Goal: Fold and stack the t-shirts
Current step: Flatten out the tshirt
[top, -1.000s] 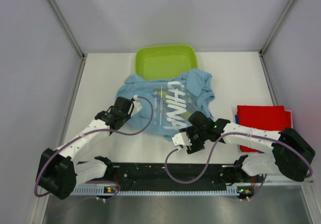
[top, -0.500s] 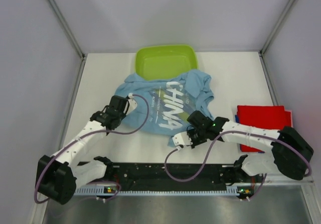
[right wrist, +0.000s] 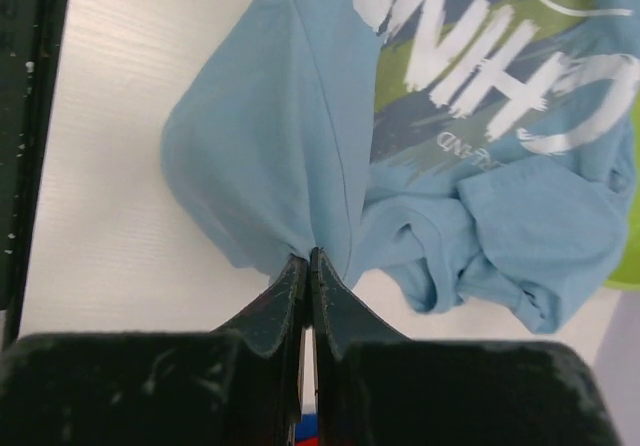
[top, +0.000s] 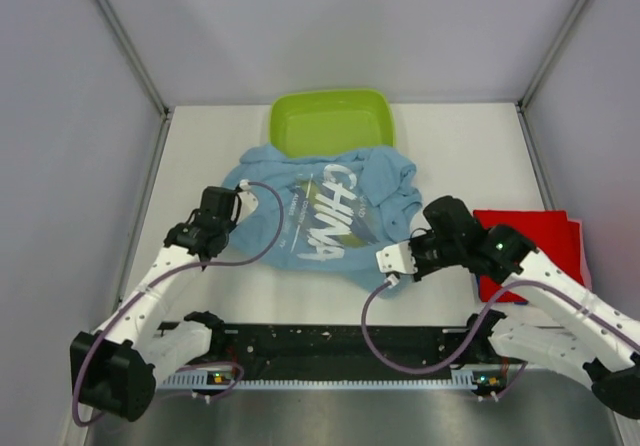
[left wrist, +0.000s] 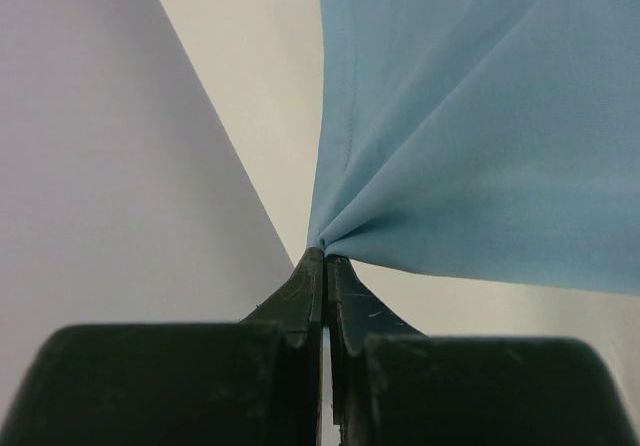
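White table [top: 470, 156]: blue tee [top: 330, 211] lies crumpled mid-table, far edge at the basin [top: 330, 121]. My left gripper [left wrist: 323, 258] and right gripper [right wrist: 306, 259] each pinch a thin fold; spreading hard could slip one free.

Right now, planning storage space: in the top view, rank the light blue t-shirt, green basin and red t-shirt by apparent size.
1. light blue t-shirt
2-3. green basin and red t-shirt: look alike, both partly covered.

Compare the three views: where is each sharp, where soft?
Left wrist: left gripper soft at its base, light blue t-shirt crisp. Right wrist: right gripper blurred up close, lettering sharp. Top external: even light, faint shadows, no glare.
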Controlling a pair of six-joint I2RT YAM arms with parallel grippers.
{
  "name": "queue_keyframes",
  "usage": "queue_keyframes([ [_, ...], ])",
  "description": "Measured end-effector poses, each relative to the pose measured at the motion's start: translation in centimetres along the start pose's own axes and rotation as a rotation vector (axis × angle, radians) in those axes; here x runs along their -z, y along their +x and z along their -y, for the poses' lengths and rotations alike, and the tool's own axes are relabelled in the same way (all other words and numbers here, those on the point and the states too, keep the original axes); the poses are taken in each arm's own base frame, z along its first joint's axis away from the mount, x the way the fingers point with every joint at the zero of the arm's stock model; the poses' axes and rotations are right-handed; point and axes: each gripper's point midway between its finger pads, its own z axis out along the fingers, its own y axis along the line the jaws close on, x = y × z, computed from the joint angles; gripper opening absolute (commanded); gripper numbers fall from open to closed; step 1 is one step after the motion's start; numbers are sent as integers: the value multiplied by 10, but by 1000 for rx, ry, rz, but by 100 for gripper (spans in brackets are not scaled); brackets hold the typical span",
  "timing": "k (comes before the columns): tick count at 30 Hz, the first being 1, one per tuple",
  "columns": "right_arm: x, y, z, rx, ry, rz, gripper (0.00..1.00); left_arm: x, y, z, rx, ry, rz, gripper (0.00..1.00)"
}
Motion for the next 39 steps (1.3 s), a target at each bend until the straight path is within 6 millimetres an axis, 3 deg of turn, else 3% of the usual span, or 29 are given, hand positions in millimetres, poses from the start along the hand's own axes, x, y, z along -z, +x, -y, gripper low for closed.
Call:
queue_keyframes([
  [6, -34, 14, -7, -76, -147, -21, 0, -4, 7, 7, -30, 15, -18, 0],
  [11, -71, 44, 27, -191, -101, -36, 3, -10, 4, 9, -33, 13, -15, 0],
  [13, -83, 62, 47, -242, -41, -53, 27, -12, 4, 10, -37, 15, -19, 0],
  [18, -109, 100, 77, -380, 32, -151, 60, -15, 2, 14, -37, 34, -15, 0],
  [20, -110, 101, 90, -474, 87, -167, 80, -15, 1, 15, -33, 42, -9, 0],
  [23, -94, 86, 112, -660, 207, -126, 79, -15, 0, 18, -27, 52, 0, 0],
  [27, -51, 50, 130, -947, 366, 13, 77, -16, -1, 21, -8, 66, 5, 0],
  [30, -20, 26, 119, -1166, 436, 141, 75, -17, 0, 26, 7, 83, 5, 0],
  [33, -8, 24, 85, -1379, 459, 189, 71, -16, 0, 31, 18, 107, 10, 0],
  [36, -21, 38, 42, -1581, 425, 124, 72, -17, 0, 36, 22, 131, 12, 0],
  [39, -41, 50, 11, -1713, 368, 47, 72, -18, 2, 42, 30, 154, -1, 0],
])
